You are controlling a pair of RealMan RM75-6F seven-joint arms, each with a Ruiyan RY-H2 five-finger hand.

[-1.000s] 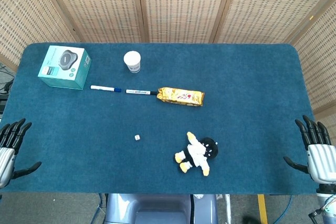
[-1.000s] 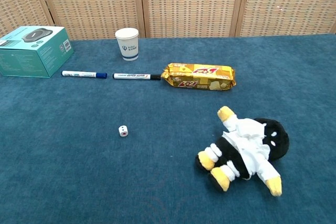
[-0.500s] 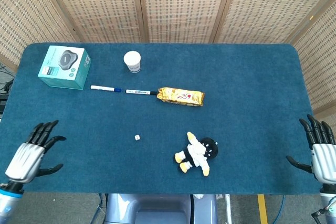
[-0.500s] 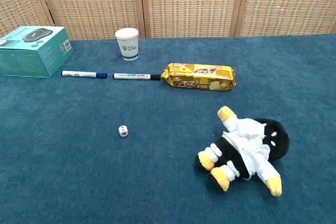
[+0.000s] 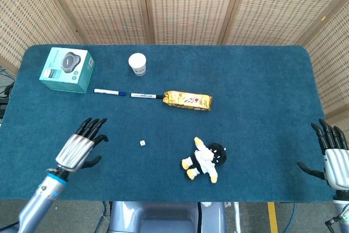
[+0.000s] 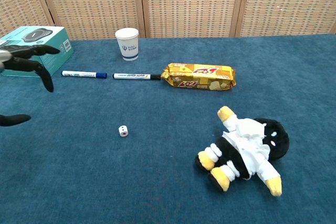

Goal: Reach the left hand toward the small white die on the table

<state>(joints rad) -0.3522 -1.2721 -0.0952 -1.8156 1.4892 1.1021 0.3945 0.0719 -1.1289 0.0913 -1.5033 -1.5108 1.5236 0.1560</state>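
Observation:
The small white die (image 5: 142, 143) (image 6: 123, 130) lies on the blue tablecloth, left of the plush penguin. My left hand (image 5: 80, 147) (image 6: 23, 72) hovers to the left of it with fingers spread and nothing in them, a clear gap still between hand and die. At the table's right edge my right hand (image 5: 332, 156) stays with its fingers apart, empty; the chest view does not show it.
A plush penguin (image 5: 204, 160) lies right of the die. Behind it sit a yellow snack pack (image 5: 188, 100), two markers (image 5: 109, 91) (image 5: 145, 96), a paper cup (image 5: 137, 64) and a teal box (image 5: 67, 69) at the back left.
My left hand has swung in from the table's left edge toward the die and now shows in the chest view. The right hand has barely shifted.

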